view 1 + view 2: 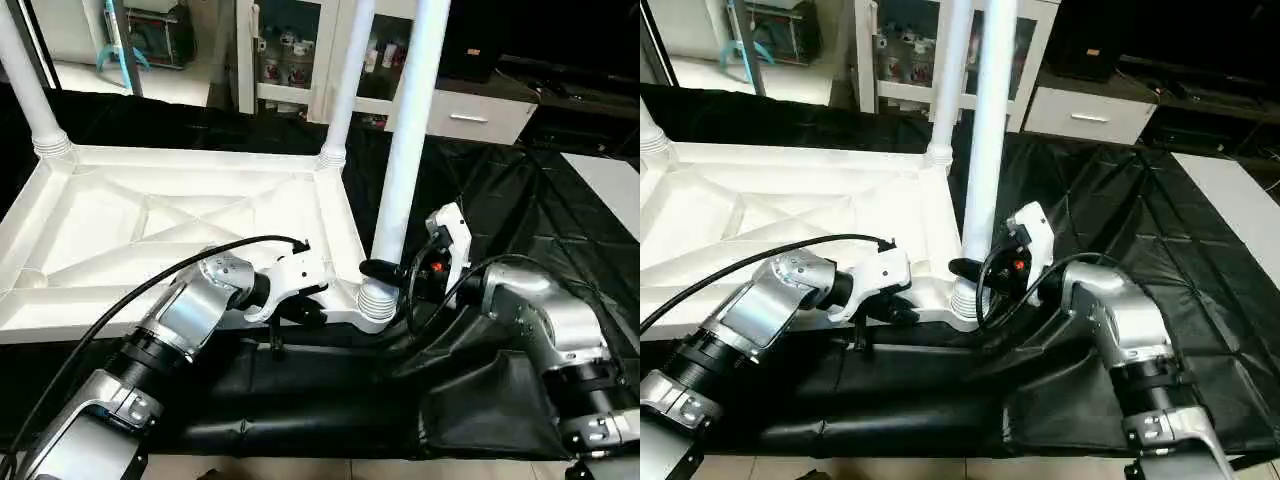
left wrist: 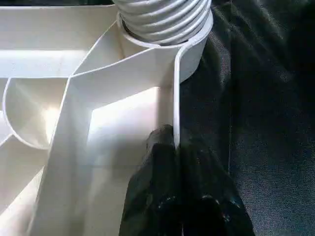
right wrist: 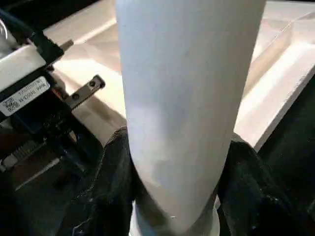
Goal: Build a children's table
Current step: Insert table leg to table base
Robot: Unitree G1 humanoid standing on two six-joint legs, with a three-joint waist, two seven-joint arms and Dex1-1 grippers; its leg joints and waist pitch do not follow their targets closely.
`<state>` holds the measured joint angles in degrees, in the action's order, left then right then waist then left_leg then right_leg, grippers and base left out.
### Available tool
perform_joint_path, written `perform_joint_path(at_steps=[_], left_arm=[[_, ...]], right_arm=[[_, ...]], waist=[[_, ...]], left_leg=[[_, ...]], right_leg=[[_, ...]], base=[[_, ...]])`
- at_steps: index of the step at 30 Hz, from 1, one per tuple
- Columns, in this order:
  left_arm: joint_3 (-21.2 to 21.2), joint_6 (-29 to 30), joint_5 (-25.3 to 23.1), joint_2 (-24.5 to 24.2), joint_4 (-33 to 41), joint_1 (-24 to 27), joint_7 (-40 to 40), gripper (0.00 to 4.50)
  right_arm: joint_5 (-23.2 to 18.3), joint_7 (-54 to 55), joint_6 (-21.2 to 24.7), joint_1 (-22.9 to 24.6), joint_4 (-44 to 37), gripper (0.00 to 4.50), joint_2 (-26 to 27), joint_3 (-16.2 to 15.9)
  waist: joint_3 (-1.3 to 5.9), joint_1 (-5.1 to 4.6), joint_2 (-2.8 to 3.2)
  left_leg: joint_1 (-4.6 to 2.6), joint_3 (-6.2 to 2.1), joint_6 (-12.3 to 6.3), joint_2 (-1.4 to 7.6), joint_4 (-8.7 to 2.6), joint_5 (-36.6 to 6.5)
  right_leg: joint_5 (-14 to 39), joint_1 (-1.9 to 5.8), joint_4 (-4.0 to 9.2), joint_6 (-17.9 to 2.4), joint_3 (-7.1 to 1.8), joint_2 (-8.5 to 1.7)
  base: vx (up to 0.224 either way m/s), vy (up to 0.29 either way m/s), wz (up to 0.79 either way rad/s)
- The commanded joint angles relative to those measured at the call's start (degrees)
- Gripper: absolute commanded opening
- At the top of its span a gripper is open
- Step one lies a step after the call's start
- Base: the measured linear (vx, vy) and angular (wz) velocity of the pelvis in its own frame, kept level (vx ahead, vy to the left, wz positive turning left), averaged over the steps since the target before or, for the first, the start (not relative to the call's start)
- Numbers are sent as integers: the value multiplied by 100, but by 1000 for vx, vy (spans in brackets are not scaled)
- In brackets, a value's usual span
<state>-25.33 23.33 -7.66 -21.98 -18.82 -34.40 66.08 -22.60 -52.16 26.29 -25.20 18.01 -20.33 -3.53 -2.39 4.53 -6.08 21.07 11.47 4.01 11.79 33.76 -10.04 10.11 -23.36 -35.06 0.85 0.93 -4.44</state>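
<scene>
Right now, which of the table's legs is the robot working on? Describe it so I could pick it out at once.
Start at the upturned white table top lying ribs-up on the black cloth. Three white tube legs stand up from its corners. The one meant is the leg at the near corner on the robot's right: the right gripper clasps it just above its ribbed base, while the left gripper pinches the rim beside it.

From head height we look forward and down over both silver forearms at the upturned children's table (image 1: 180, 215) on the black-draped table (image 1: 520, 210); our two eye views share this scene, slightly offset. Our left wrist camera sits close against the top's rim (image 2: 176, 98) by a ribbed socket. Our right wrist camera faces one leg (image 3: 182, 98) at close range.
</scene>
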Motion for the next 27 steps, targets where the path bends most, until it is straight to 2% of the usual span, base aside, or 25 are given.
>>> perform_joint_path(at_steps=[1, 6, 7, 9, 10, 13, 15, 17, 19, 27], left_arm=[[-217, 68, -28, 51, -158, 140, 54, 0], [-190, 82, -8, 52, -161, 144, 35, 0], [-184, 83, -2, 50, -167, 139, 30, 0], [-172, 82, 6, 45, -186, 123, 28, 0], [-153, 84, 17, 43, -205, 104, 23, 0], [-128, 79, 21, 45, -251, 67, 6, 0], [-109, 69, 19, 50, -296, 34, -11, 0], [-103, 68, 20, 52, -308, 25, -16, 0], [-82, 57, 22, 55, -351, -5, -33, 0], [-59, 48, 33, 57, -420, -44, -73, 0]], right_arm=[[141, 239, 25, 200, 154, 186, -33, 91], [18, 430, -182, 652, 33, 186, 148, 285], [-4, 491, -237, 742, 0, 186, 199, 341], [-39, 576, -325, 878, -67, 186, 282, 418], [-69, 639, -455, 1028, -151, 186, 370, 476], [-101, 724, -669, 1254, -291, 186, 508, 543], [-40, 766, -890, 1498, -445, 186, 601, 513], [-9, 773, -963, 1584, -501, 186, 628, 491], [1, 783, -1134, 1803, -688, 186, 706, 429], [172, 838, -1313, 2141, -943, 186, 705, 250]], waist=[[302, -8, 94], [304, -12, 99], [306, -12, 132], [305, -18, 156], [305, -21, 138], [299, -25, 150], [297, -29, 174], [294, -34, 162], [289, -39, 202], [297, -30, 203]], left_leg=[[-120, -98, 228, 142, -433, -1795], [-119, -101, 220, 142, -443, -1821], [-124, -108, 234, 144, -450, -1849], [-116, -112, 250, 139, -459, -1913], [-114, -108, 249, 139, -459, -1963], [-121, -117, 253, 140, -469, -2108], [-125, -131, 275, 144, -484, -2206], [-118, -130, 246, 140, -488, -2222], [-113, -136, 236, 141, -497, -2294], [-100, -134, 193, 145, -516, -2220]], right_leg=[[1731, 140, 460, -959, -110, -276], [1671, 133, 466, -951, -113, -274], [1660, 133, 462, -960, -110, -273], [1658, 136, 467, -952, -109, -269], [1701, 133, 484, -925, -113, -272], [1856, 116, 508, -895, -113, -272], [1928, 112, 519, -866, -108, -270], [1959, 118, 519, -859, -112, -269], [2040, 110, 538, -834, -117, -273], [1955, 121, 535, -817, -125, -269]], base=[[0, 0, 0], [0, 0, 0], [0, 0, 0], [0, 0, 0], [0, 0, 0], [0, 0, 0], [0, 0, 0], [0, 0, 0], [0, 0, 0], [0, 0, 0]])
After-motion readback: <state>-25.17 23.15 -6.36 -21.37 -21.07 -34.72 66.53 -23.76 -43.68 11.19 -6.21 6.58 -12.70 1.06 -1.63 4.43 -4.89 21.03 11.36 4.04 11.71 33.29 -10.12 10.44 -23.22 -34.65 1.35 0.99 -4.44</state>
